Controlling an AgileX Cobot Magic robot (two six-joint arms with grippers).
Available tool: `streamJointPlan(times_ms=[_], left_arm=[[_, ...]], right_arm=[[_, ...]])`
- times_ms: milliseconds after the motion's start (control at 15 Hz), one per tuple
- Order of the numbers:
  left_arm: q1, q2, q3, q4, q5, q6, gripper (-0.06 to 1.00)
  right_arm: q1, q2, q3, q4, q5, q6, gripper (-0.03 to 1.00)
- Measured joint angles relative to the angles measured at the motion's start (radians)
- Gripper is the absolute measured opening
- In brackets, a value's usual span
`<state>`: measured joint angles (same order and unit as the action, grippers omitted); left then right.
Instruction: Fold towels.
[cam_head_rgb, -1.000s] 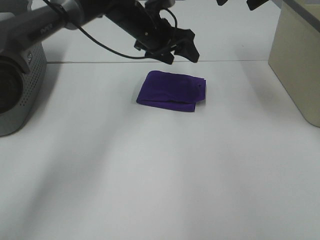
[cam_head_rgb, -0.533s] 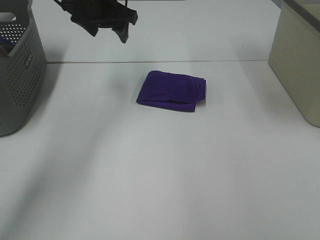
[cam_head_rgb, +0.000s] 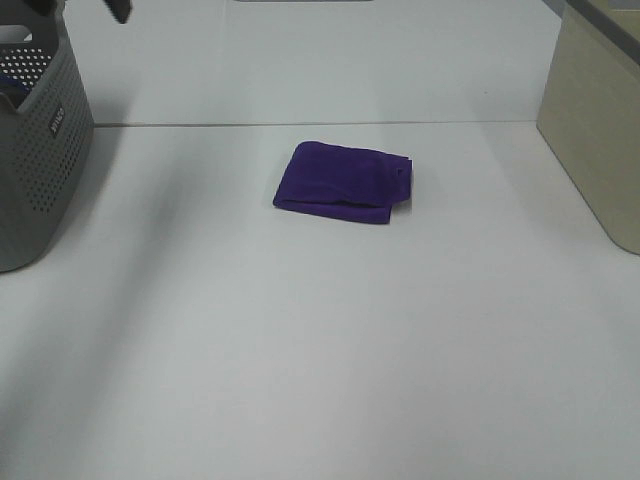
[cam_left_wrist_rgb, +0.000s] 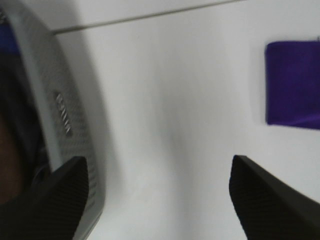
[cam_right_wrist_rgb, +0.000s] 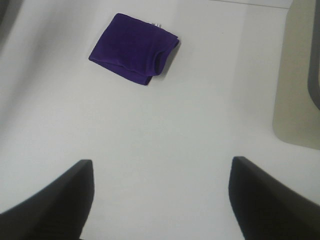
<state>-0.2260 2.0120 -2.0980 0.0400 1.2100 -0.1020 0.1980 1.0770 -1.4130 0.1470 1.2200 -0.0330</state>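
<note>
Purple towel (cam_head_rgb: 345, 181) lies folded, seemingly square-edged, on white table (cam_head_rgb: 320, 350).

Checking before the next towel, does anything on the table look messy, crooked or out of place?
Only a small thing: the folded purple towel lies slightly askew on the white table, and one corner bulges with uneven layers. The grey basket and beige bin stand upright.

Left gripper (cam_left_wrist_rgb: 157, 200) and right gripper (cam_right_wrist_rgb: 160, 200) both hang with jaws spread wide
</note>
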Motion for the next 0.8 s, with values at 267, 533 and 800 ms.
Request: streamJointPlan(times_ms=[267,533,800], left_arm=[[0.011,-0.503,0.576,0.003,-0.103,-0.042,0.72],[0.011,-1.056,1.110,0.027,-0.165,-0.052,0.72],[0.011,-1.512,1.349,0.042,-0.134,0.045,0.72]], right_arm=[[0.000,-0.463,0.259,-0.009,0.000,0.001,0.74],[0.000,-0.845,0.473,-0.010,0.005,-0.010,0.74],[0.000,-1.044,0.610,-0.030,0.004,-0.013,0.74]])
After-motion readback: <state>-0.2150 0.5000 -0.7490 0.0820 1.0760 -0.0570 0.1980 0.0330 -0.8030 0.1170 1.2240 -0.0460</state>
